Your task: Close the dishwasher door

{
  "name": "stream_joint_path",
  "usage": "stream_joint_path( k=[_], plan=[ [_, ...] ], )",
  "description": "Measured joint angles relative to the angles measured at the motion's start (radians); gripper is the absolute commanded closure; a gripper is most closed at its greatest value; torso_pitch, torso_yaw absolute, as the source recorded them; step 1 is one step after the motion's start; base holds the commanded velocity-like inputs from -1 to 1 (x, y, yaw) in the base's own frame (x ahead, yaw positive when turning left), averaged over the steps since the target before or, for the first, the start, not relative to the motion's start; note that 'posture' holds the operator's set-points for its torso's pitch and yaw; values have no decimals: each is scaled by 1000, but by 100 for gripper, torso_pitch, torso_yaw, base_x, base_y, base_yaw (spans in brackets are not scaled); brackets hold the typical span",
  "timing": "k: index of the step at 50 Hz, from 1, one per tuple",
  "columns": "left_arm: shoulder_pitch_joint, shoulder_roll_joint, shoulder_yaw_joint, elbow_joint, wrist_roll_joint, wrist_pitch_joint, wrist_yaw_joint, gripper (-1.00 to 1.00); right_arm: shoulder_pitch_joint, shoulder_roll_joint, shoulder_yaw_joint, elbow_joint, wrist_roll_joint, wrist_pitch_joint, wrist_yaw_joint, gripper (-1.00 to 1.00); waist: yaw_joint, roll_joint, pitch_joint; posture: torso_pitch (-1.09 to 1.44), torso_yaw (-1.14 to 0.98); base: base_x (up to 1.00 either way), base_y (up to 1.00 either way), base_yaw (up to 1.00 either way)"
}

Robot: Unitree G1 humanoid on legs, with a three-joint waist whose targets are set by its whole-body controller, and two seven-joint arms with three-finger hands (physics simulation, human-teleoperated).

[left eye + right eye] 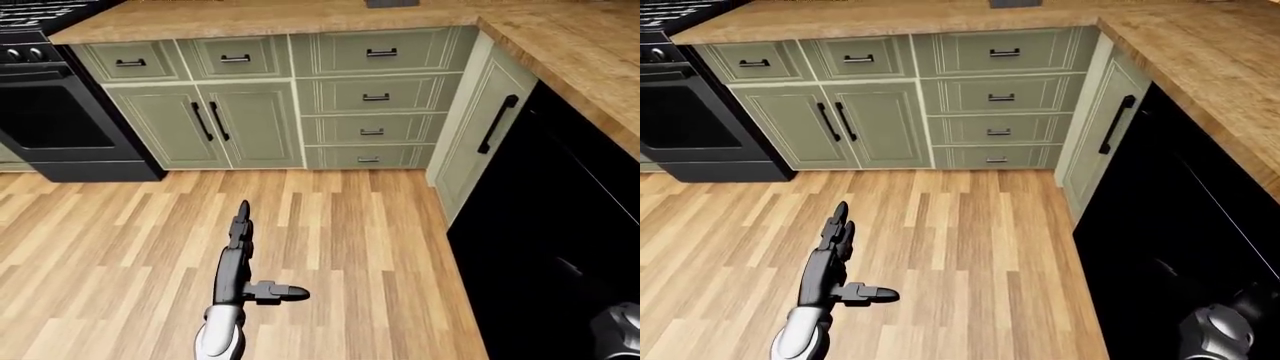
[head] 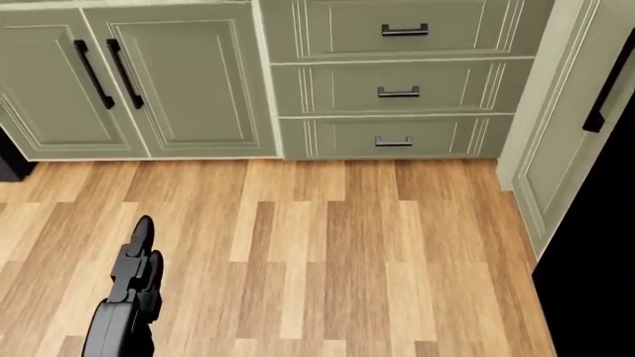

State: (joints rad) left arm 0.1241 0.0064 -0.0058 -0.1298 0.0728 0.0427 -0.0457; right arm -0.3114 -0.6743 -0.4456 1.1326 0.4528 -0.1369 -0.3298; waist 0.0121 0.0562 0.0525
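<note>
Dishwasher (image 1: 545, 247): black front, 3–4 o'clock in eye views. Left hand (image 1: 243, 259): fingers spread, empty, over floor (image 1: 120, 247). Right hand: state indiscernible. Advice: turn right, square up first.

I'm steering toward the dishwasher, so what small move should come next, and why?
Probably turn right toward the black dishwasher, which fills the left-eye view's right edge. The left hand hangs open over the wood floor, touching nothing, and only part of the right arm shows.
</note>
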Motion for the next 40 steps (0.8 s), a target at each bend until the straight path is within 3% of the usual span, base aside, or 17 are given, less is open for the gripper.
stream_joint_path(
  k=[40],
  plan=[
    [3, 0, -2, -7, 1, 4, 0, -100, 28, -54, -43, -23, 49, 64, -13, -100, -14, 25, 1, 0, 0, 0, 0, 0]
  ],
)
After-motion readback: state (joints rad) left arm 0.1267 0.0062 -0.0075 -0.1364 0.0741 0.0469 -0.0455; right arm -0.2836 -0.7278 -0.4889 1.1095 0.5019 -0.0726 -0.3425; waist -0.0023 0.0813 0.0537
